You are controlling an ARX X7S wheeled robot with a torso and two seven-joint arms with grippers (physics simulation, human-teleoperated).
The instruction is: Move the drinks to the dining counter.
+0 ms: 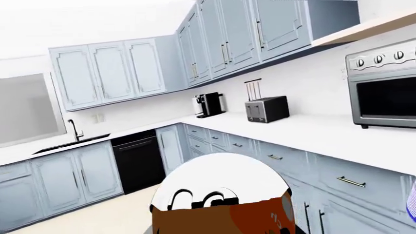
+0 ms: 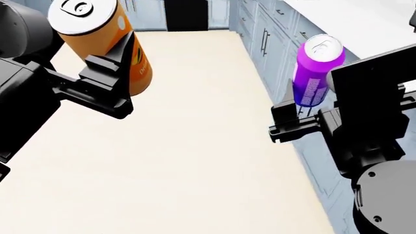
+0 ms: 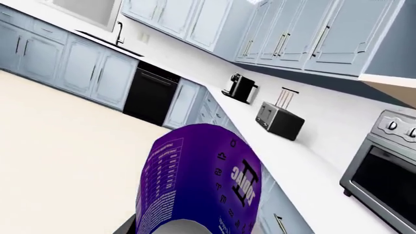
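The orange can (image 2: 104,39) is gripped by the left hand (image 2: 107,80) and is held tilted above the cream floor (image 2: 195,146), at the left of the head view. The purple can (image 2: 314,73) is clamped in the right hand (image 2: 305,114) and is held nearly upright, just beside the blue cabinets (image 2: 273,44). The two cans are kept well apart, both clear of any surface. In the left wrist view, the silver top of the orange can (image 1: 217,187) is seen close up, and behind it a white tabletop (image 1: 305,131) is shown with a toaster (image 1: 266,108), a coffee maker (image 1: 209,104) and an oven (image 1: 383,87). A sink (image 1: 71,144) and a dishwasher (image 1: 138,163) are seen further along.
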